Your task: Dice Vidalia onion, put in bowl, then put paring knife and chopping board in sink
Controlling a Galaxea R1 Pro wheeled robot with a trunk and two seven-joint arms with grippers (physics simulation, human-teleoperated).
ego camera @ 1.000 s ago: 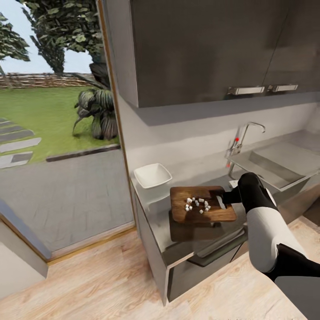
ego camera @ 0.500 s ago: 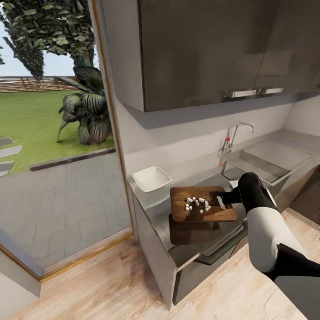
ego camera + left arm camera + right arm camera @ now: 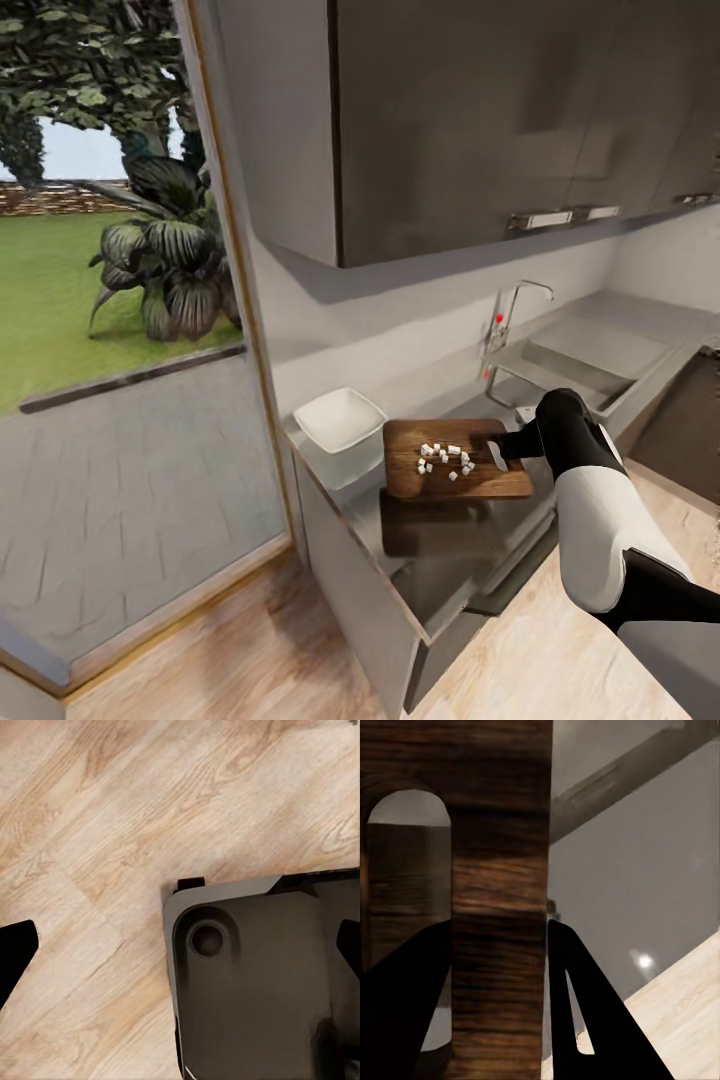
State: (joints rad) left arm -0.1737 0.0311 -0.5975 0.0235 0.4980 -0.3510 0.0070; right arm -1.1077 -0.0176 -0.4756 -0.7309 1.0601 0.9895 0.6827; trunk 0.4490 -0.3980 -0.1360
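My right gripper (image 3: 506,447) is shut on the handle end of the dark-brown chopping board (image 3: 455,478), holding it level just above the countertop (image 3: 440,570), where its shadow falls. Diced onion (image 3: 445,460), a cluster of tiny white cubes, lies on the board. In the right wrist view the board (image 3: 499,855) sits between the fingers (image 3: 405,1012) beside its handle slot. The white bowl (image 3: 339,420) stands left of the board. The sink (image 3: 590,352) with its tap (image 3: 512,308) lies to the back right. My left gripper (image 3: 184,945) hangs open over the floor.
Dark wall cabinets (image 3: 480,120) hang above the counter. A glass door (image 3: 120,330) on the left looks onto paving and a garden. The counter's left end (image 3: 300,470) is near the bowl. Wooden floor (image 3: 260,660) runs in front, and my own dark base (image 3: 255,990) is below the left gripper.
The whole view has swung, so the window, counter and sink sit differently in the picture. The right gripper keeps its hold on the board, with the dice unmoved on it.
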